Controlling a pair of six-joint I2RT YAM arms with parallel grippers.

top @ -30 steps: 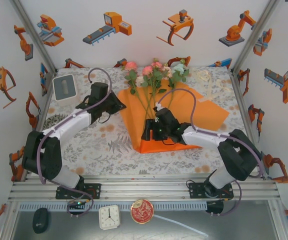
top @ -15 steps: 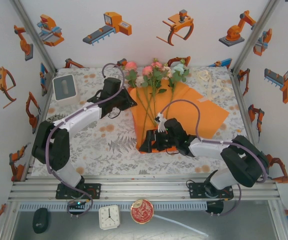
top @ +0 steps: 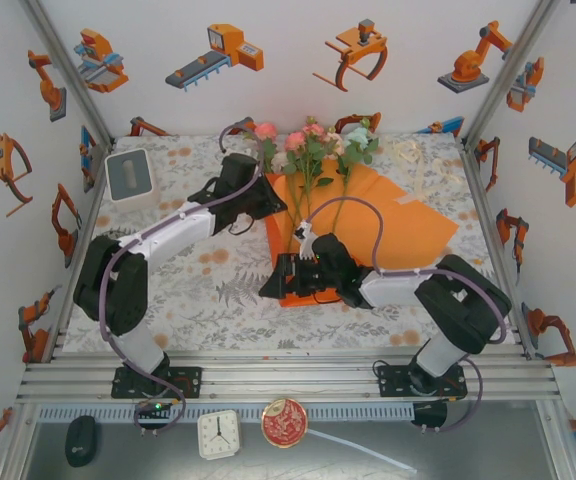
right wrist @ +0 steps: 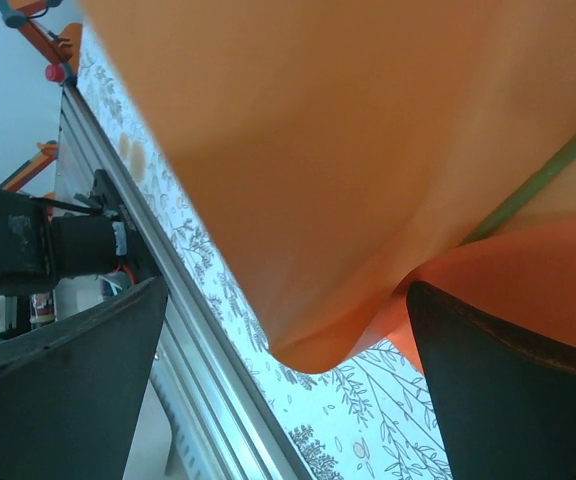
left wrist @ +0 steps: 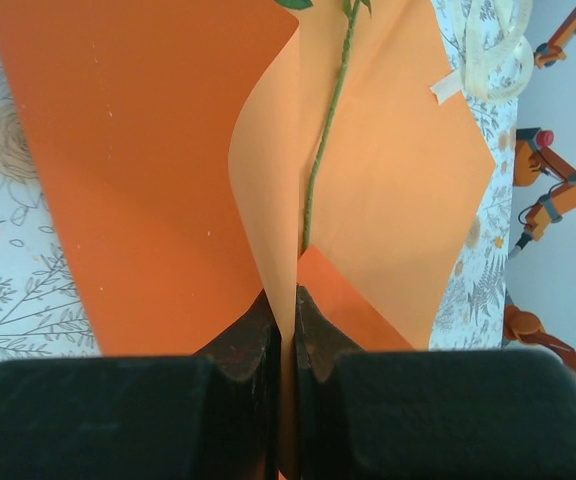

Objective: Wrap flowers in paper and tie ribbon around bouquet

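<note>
Lying on the floral-clothed desk (top: pixel 188 290), the paper (top: pixel 408 225) is shown as a bright orange sheet. The flowers (top: pixel 308 150) are laid across it, with blooms toward the far edge and stems directed at the near corner. The left side of the sheet is lifted and folded over the stems, where it is clamped by the left end effector (top: pixel 266 202). In the left wrist view its fingers (left wrist: pixel 258 345) are pressed together on a raised fold of paper, and one green stem (left wrist: pixel 323 140) is seen running down the crease. The right end effector (top: pixel 276 283) is positioned at the near corner of the sheet. In the right wrist view its two fingers (right wrist: pixel 78 390) are held wide apart, with the drooping orange corner between them and not gripped. The ribbon (top: pixel 408 155) is seen heaped loosely on the desk near the sheet's far right edge.
</note>
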